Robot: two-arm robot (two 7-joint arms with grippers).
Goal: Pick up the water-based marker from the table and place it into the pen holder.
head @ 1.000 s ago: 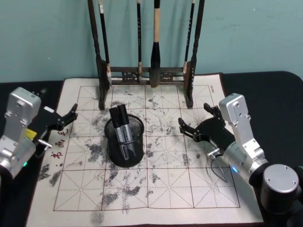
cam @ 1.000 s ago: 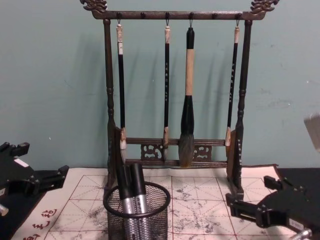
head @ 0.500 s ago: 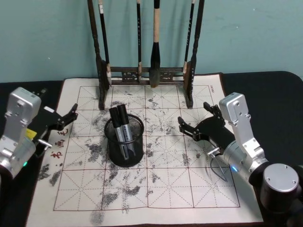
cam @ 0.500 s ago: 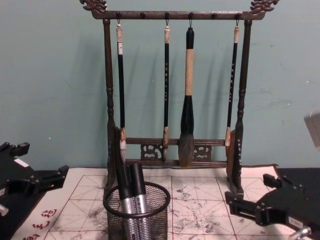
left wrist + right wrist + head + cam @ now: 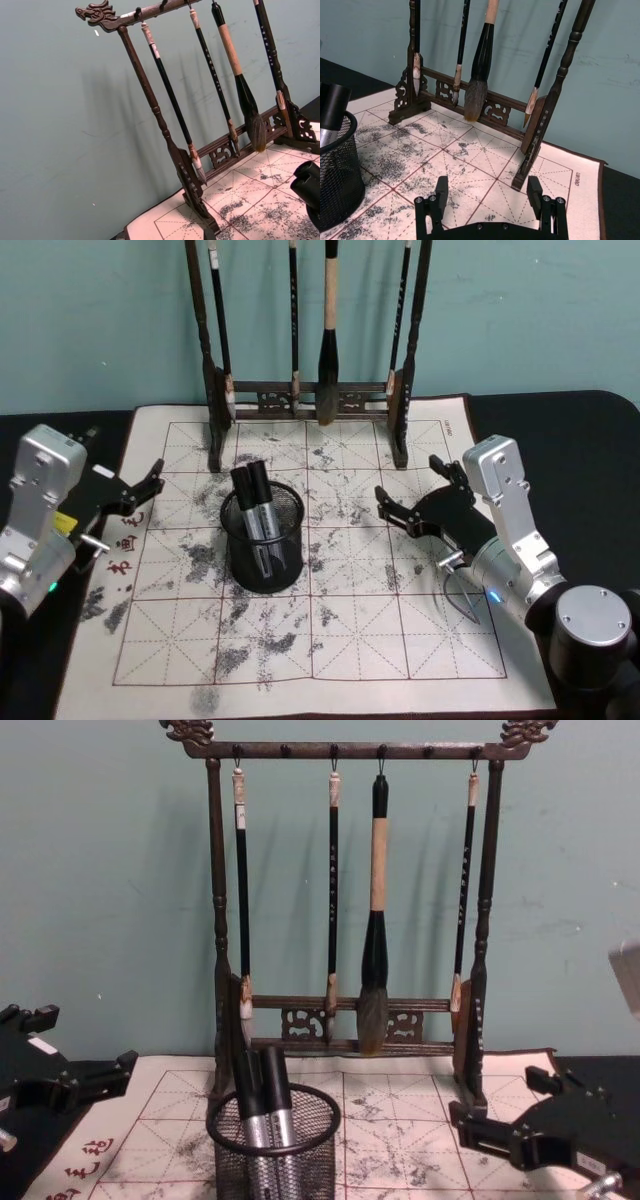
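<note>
Markers: two water-based markers with black caps and silver barrels stand side by side in the pen holder, leaning toward its back-left wall, caps rising above the rim.
Pen holder: the black wire-mesh pen holder stands upright on the calligraphy mat, left of the mat's middle and in front of the brush rack's left post; in the chest view its rim sits low in the frame with both marker caps poking out.
Mat: a cream calligraphy mat ruled in red squares and blotched with grey ink covers the dark table.
Brush rack: the dark wooden brush rack stands at the mat's far edge against the teal wall, with four brushes hanging from its top bar, the third from the left being the thickest.
Left gripper: the left gripper sits over the mat's left edge, well apart from the pen holder, its black fingers spread and holding nothing.
Right gripper: the right gripper is over the right half of the mat, to the right of the pen holder and apart from it; its two fingers stand wide apart with bare mat between them, probably just above the surface rather than touching it.
</note>
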